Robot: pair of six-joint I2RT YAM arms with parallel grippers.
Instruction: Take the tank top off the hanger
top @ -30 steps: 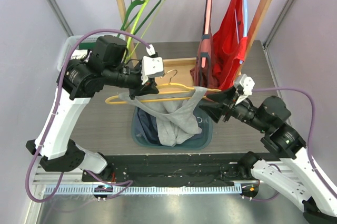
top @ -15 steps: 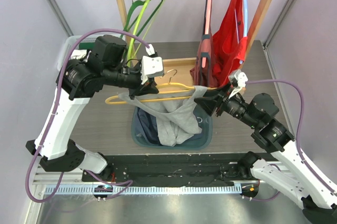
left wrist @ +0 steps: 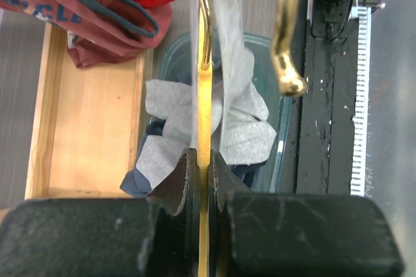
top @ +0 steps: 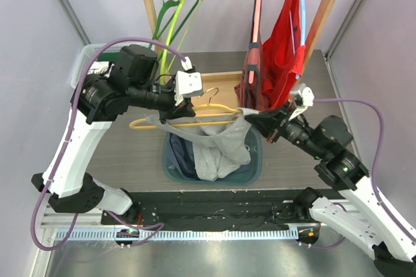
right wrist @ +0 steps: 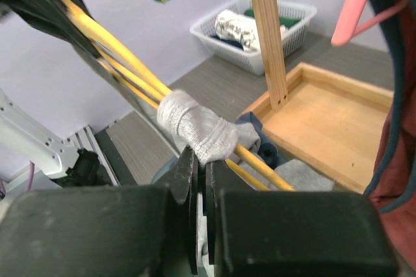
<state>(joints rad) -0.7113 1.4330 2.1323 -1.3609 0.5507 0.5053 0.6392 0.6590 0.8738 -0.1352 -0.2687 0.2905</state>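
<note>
Stripping is in hand, I judge: my left tool [left wrist: 203, 160] clamps the thin yellow hanger [left wrist: 203, 95], my right tool [right wrist: 198, 160] pinches the grey fabric tank top [top: 214, 147] draped on it; next I should pull past the tip.

Top view is bright & even w/ diffuse overhead light. Shadows under the arms are soft, the one hot spot is the white-lit rail [top: 195, 233] at 6 o'clock, and straight edges bow slightly twd the corners. In the left wrist view the left fingers [left wrist: 181, 183] at 6 o'clock are dark and soft-focus, while the hanger [left wrist: 203, 95] carries a bright specular streak, its hook glinting at 2 o'clock. Right wrist view goes near-black at 6 o'clock around the right fingers [right wrist: 187, 179] — tank top [right wrist: 195, 127] strap at centre is sharp, basket [right wrist: 260, 30] at 1 o'clock a bit soft.
</note>
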